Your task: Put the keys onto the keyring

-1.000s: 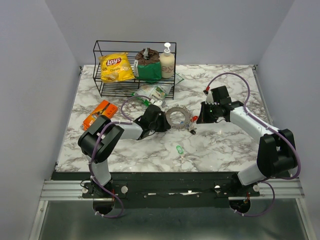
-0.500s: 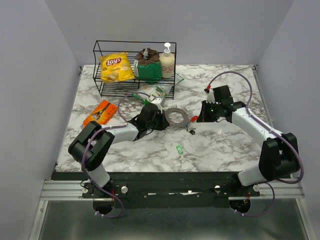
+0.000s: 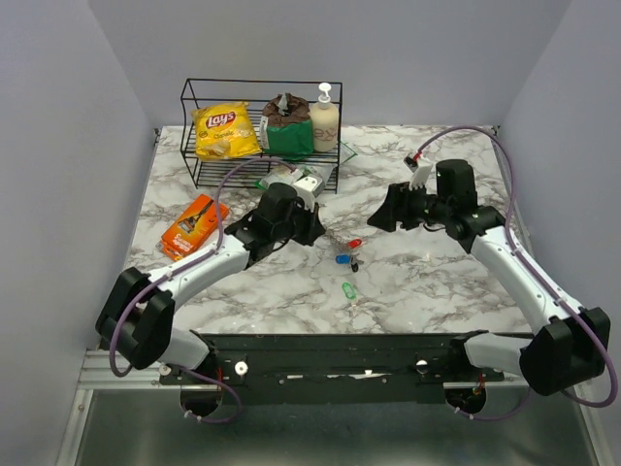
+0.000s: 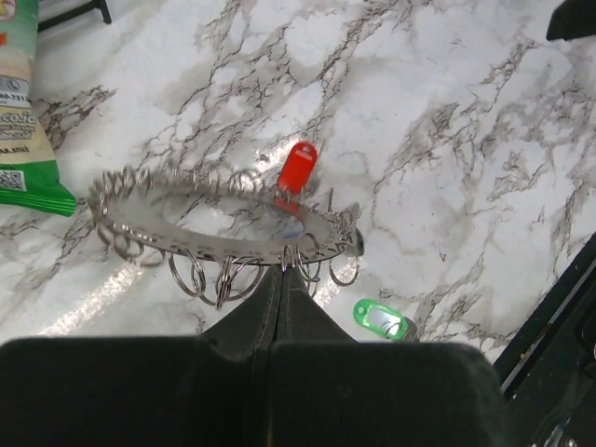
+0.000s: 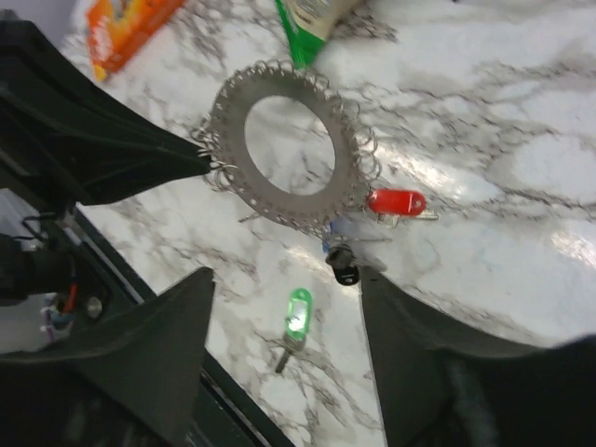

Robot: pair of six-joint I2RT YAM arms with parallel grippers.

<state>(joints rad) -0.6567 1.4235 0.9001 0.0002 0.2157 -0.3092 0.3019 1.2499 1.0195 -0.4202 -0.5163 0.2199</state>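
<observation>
Currently the left gripper [image 4: 283,272] is pinched shut on the near rim of the keyring [image 5: 289,149], a flat grey ring edged all round with small wire loops. The left wrist view shows it nearly edge-on, its long spread running left to right across the fingers. It is held well above the marble table [image 3: 437,282]. From the right wrist camera its round opening faces the camera. The right gripper [image 3: 380,219] hangs over the table's right half with its fingers spread wide and nothing between them, pointing towards the ring. The red key [image 5: 396,201] hangs from the ring's far side from the left gripper, its long axis pointing away from the ring. The blue key [image 3: 343,259] hangs by the ring's edge with a small black piece [image 5: 345,271] touching or almost touching it. The green key [image 3: 348,289] lies apart, nearer the table's front edge, with its metal blade pointing towards that edge. Behind the ring, a green-and-white packet [image 4: 19,112] and the wire rack [image 3: 262,92] close off the back. An orange packet [image 3: 194,221] lies off to the left. Bare marble shows between the keys and the right and front edges.
</observation>
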